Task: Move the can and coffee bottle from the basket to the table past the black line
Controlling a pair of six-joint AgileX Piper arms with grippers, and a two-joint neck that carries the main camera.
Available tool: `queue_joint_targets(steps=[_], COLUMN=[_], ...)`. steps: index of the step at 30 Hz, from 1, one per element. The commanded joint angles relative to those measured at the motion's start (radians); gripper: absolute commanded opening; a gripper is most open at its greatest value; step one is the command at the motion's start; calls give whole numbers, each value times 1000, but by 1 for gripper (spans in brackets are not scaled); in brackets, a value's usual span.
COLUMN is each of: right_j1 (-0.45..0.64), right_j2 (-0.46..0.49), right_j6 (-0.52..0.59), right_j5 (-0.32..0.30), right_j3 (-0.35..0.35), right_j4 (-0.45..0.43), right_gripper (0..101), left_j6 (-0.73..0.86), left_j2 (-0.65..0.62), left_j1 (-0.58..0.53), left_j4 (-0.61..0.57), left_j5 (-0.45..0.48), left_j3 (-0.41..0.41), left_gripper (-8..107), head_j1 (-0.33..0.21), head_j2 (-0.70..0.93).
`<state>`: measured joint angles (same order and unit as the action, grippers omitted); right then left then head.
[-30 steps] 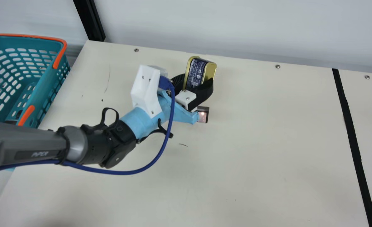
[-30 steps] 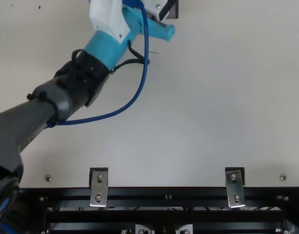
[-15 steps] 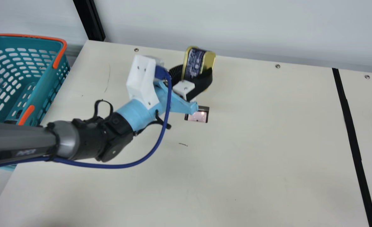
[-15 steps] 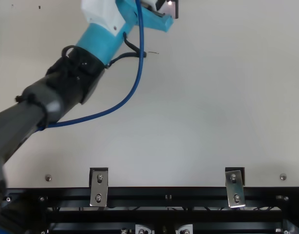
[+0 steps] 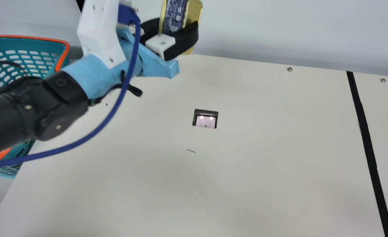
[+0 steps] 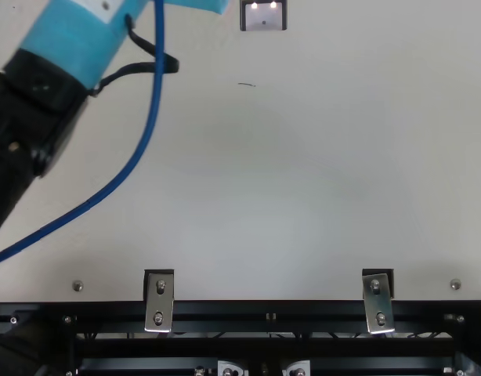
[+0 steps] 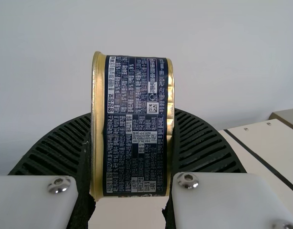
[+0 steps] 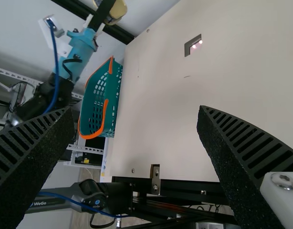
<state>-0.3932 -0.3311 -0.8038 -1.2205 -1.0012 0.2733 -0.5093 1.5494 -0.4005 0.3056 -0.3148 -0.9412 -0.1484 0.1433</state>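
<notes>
My left gripper point(image 5: 169, 36) is raised at the upper left of the main view, shut on the can point(image 5: 175, 14), which is gold with a dark printed label. In the left wrist view the can point(image 7: 136, 124) stands between both ribbed fingers of the left gripper point(image 7: 132, 157). The black line point(image 5: 366, 131) runs down the right part of the table point(image 5: 263, 148), far from the can. The teal basket point(image 5: 47, 70) is at the left, partly behind the left arm. In the right wrist view the right gripper point(image 8: 137, 138) has its fingers wide apart with nothing between them. No coffee bottle can be made out.
A small dark-framed plate with lights point(image 5: 206, 119) is set in the mid-table. Screws point(image 5: 289, 69) line the back edge near the wall. Metal brackets point(image 6: 159, 301) and a black frame run along the table's front edge in the top view.
The left arm has moved up and to the left in the main view, carrying the can with it. The lit plate is uncovered from behind the left gripper.
</notes>
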Motion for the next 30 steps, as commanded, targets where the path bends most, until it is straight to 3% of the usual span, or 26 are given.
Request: queue_joint_targets(steps=[1,6,10,15,20,25,30], right_j1=[0,0,0,0,0,0,0], right_j2=[0,0,0,0,0,0,0], right_j6=[0,0,0,0,0,0,0], right_j5=[0,0,0,0,0,0,0], right_j3=[0,0,0,0,0,0,0], right_j4=[0,0,0,0,0,0,0], right_gripper=[101,101,101,101,101,101,101], left_j6=[-68,-161,-55,235,601,976,1236], left_j2=[-35,-67,-77,-114,-181,-220,-172], left_j1=[-15,-134,-231,-303,-327,-192,-20], left_j4=[99,253,189,-36,-324,-566,-691], left_j5=[218,383,444,524,697,942,1078], left_j3=[-18,10,84,140,86,-64,-151], left_gripper=[10,10,10,10,10,10,10], head_j1=[-1,-1,-1,-1,-1,-1,-1], head_j2=[-9,-9,-9,-9,-9,-9,-9])
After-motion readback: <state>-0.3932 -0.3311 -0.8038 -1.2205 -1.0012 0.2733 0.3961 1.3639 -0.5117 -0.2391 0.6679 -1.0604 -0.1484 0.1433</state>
